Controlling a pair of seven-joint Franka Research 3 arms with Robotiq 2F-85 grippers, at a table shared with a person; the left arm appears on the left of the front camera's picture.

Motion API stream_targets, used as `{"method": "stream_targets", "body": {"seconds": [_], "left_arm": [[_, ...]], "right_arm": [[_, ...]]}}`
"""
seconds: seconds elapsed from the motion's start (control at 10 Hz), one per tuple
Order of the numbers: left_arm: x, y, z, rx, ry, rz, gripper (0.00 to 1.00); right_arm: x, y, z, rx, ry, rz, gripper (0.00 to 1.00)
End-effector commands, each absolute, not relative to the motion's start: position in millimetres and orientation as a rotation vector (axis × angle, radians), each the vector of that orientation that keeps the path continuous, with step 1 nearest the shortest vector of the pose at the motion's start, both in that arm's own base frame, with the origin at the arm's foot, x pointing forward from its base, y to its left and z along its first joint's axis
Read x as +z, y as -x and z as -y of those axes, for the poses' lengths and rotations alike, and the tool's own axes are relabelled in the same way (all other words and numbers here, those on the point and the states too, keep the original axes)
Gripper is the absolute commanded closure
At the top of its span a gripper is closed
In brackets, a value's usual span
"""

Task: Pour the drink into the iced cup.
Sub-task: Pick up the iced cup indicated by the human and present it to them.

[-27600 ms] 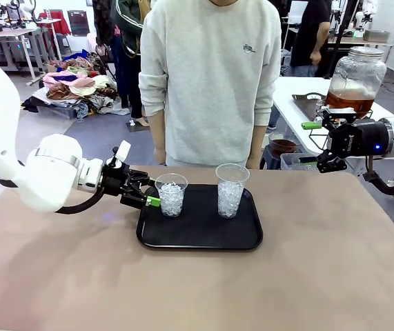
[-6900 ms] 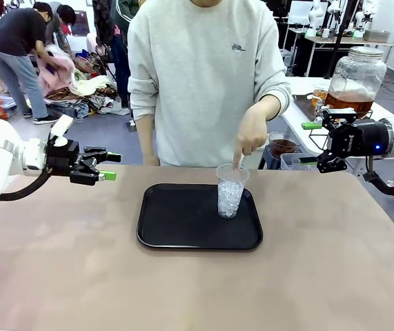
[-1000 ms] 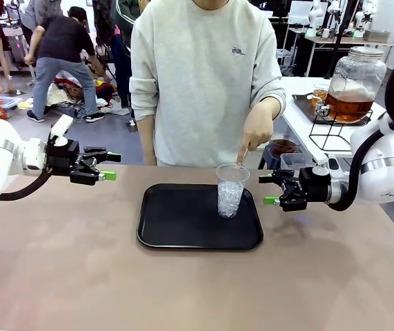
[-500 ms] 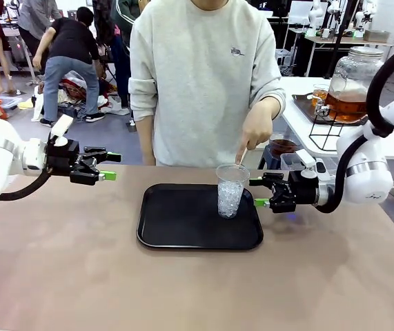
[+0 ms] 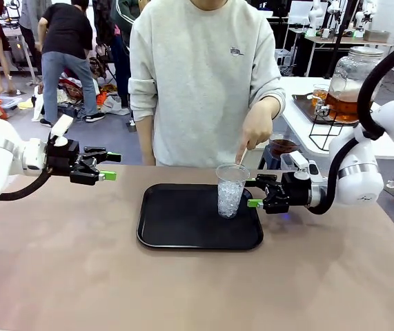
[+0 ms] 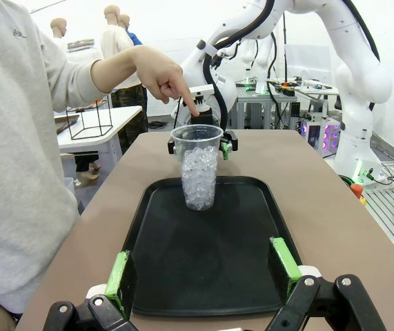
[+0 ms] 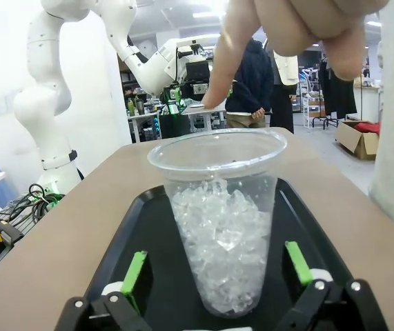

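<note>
A clear plastic cup full of ice (image 5: 230, 191) stands on the right part of a black tray (image 5: 183, 231). My right gripper (image 5: 252, 192) is open just right of the cup, with its fingers level with the cup's lower half. In the right wrist view the iced cup (image 7: 224, 227) stands close ahead, framed by the green pads (image 7: 136, 270). The amber drink sits in a large glass jar (image 5: 352, 81) on the side table at the back right. My left gripper (image 5: 112, 166) hangs open and holds nothing, left of the tray. Its wrist view shows the cup (image 6: 198, 165) at the tray's far end.
A person stands at the far edge, one hand (image 5: 254, 131) pointing down at the cup's rim. A small cup of dark brown liquid (image 5: 281, 146) sits behind the right gripper. Bare tabletop (image 5: 183, 289) spreads in front of the tray.
My right arm has moved left, bringing its open gripper up to the iced cup. The left arm has moved up and away from the tray, the pointing hand is new, and the iced cup stayed put.
</note>
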State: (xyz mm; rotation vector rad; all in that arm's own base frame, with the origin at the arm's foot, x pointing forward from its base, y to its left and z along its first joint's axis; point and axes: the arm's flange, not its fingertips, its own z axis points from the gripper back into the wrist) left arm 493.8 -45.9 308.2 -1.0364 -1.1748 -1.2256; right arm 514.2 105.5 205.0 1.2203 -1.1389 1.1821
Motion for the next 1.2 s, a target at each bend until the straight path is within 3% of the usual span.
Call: {"method": "stream_targets", "body": {"seconds": [0.0,1.1], "left_arm": [[310.2,-493.5,46.5,-1.214,1.038,1.182,0.00],[310.2,-493.5,46.5,-1.214,1.038,1.182,0.00]], "right_arm": [[207.1,-522.9,-117.8,1.156,-1.237,1.138,0.00],[196.3,-528.5,-153.7,1.101,-1.227,1.123,0.00]]}}
